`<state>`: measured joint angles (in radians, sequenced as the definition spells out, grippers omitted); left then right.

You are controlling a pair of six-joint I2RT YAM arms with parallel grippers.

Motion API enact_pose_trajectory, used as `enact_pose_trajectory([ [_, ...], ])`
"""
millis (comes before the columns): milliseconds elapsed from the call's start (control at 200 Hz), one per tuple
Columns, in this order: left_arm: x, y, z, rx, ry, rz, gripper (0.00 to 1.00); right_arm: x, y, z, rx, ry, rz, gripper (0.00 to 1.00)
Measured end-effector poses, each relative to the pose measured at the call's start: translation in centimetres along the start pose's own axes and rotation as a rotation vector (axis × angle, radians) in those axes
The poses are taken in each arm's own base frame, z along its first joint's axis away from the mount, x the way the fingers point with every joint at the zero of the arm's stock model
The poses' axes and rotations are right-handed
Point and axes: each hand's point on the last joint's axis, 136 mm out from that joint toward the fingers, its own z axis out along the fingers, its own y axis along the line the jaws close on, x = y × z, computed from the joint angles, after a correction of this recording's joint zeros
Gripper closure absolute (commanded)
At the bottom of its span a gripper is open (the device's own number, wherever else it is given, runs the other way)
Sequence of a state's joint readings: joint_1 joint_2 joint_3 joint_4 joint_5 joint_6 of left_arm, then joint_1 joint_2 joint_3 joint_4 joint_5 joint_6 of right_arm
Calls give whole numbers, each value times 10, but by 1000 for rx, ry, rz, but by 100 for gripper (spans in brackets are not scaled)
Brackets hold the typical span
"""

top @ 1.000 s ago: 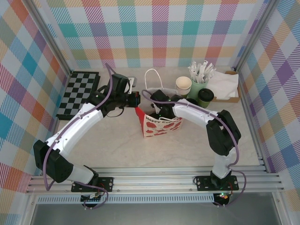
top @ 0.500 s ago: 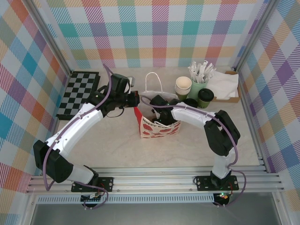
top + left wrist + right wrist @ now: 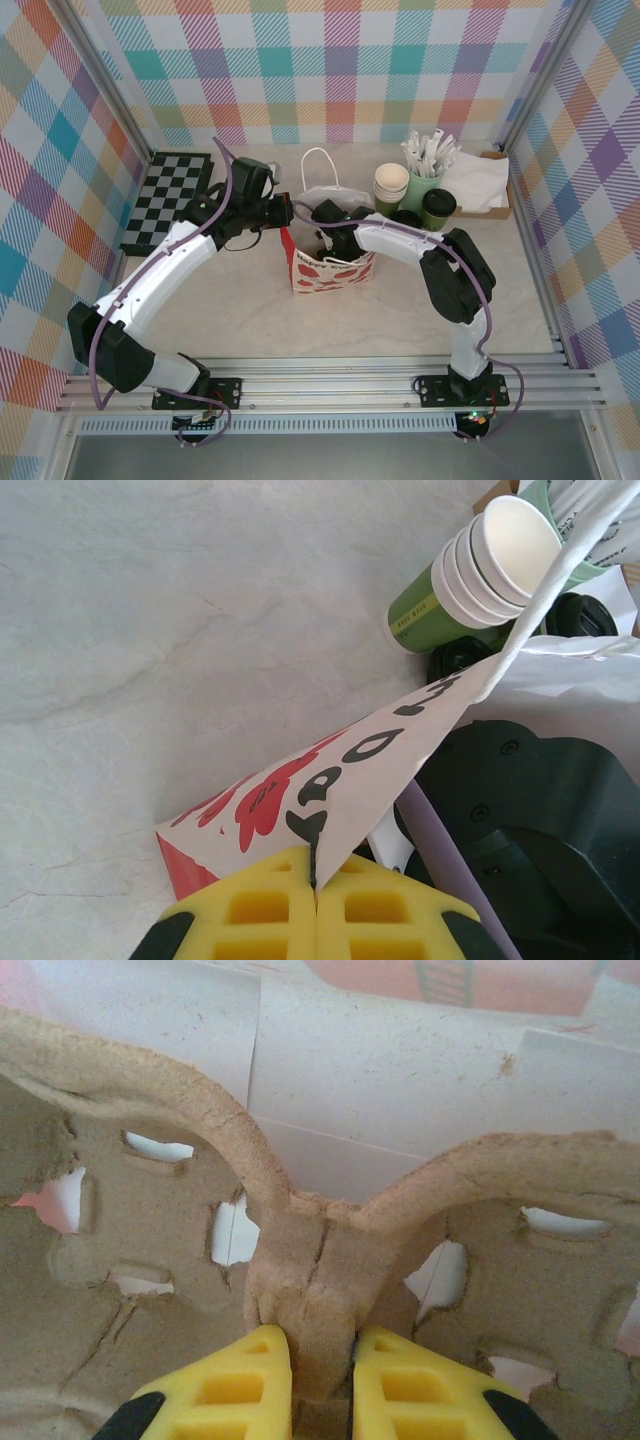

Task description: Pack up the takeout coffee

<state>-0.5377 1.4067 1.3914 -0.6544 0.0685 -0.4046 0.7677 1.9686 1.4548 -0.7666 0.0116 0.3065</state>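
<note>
Left gripper (image 3: 315,880) is pinched shut on the left top edge of the red-printed paper bag (image 3: 335,272). Right gripper (image 3: 320,1352) is down inside the bag, clamped on the middle ridge of a pulp cup carrier (image 3: 150,1210). The lidded takeout coffee (image 3: 437,207) is on the table, right of the bag and a bit farther back, next to the stacked paper cups (image 3: 391,183).

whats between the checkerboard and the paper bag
In the top view, the left gripper and its wrist lie in that gap, jaws shut on the paper bag at its rim. The checkerboard sits to their left.
</note>
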Motion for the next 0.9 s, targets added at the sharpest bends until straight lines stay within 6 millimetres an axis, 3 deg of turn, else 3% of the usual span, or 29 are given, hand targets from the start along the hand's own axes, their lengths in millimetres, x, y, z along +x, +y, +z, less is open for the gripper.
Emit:
enact_pose_trajectory([
  [130, 0, 1, 0, -7, -2, -1, 100, 0, 0, -6, 9, 9, -18, 84],
  [375, 2, 0, 0, 1, 11, -19, 100, 3, 0, -28, 48, 48, -28, 93],
  [515, 4, -2, 0, 12, 18, -37, 100, 8, 1, -26, 57, 63, -5, 100],
  [690, 4, -2, 0, 13, 17, -45, 100, 11, -6, -6, 80, 36, 41, 100],
  [900, 4, -1, 2, 10, 13, -51, 100, 5, -7, -3, 88, 25, 61, 100],
])
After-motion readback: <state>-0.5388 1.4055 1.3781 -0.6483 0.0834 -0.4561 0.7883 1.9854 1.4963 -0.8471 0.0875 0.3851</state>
